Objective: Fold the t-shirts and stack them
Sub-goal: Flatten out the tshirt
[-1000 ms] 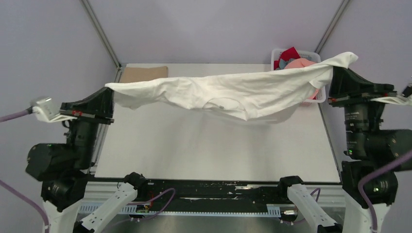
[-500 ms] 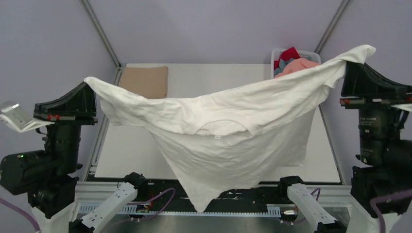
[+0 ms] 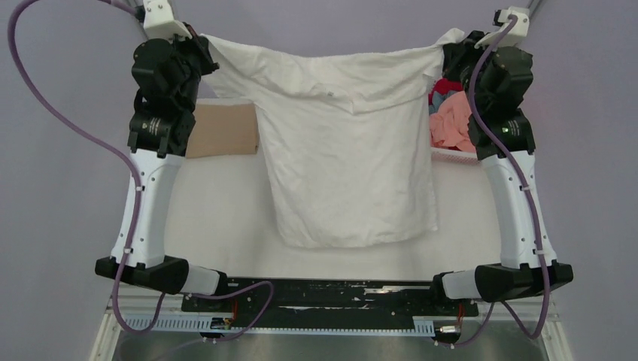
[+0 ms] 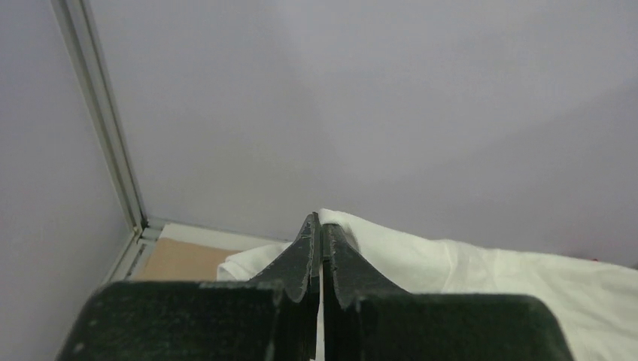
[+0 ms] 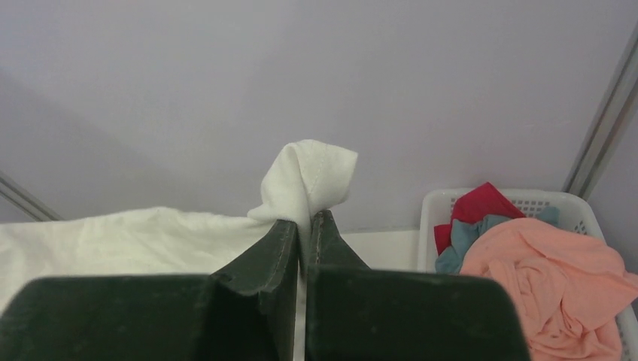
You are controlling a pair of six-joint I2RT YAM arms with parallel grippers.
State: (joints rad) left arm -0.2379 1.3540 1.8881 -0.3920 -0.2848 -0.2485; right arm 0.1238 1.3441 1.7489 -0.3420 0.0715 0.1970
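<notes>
Both arms are stretched up high at the back of the cell with the white t-shirt (image 3: 346,150) strung between them like a banner; the left gripper (image 4: 320,222) has its jaws pressed tight together on the shirt's left top corner, cloth poking out just past the tips; the right gripper (image 5: 305,219) is clamped the same way on the other corner, with a little knot of hemmed fabric bunched above its fingers; the top edge runs nearly straight between the two, dipping a bit in the middle, and the body hangs down in one panel with its bottom hem low toward the near side of the table (image 3: 218,226); can't tell if the hem touches the surface; the panel's left edge sits just beside the flat tan t-shirt (image 3: 226,129) at the back left, and its right edge passes near the white lattice basket (image 5: 538,200) in the back right corner, which holds the salmon pink t-shirt (image 5: 542,278), a red one (image 5: 481,207) and a grey-blue one (image 5: 459,239); bare tabletop shows on both sides of the hanging cloth, between it and each arm.
</notes>
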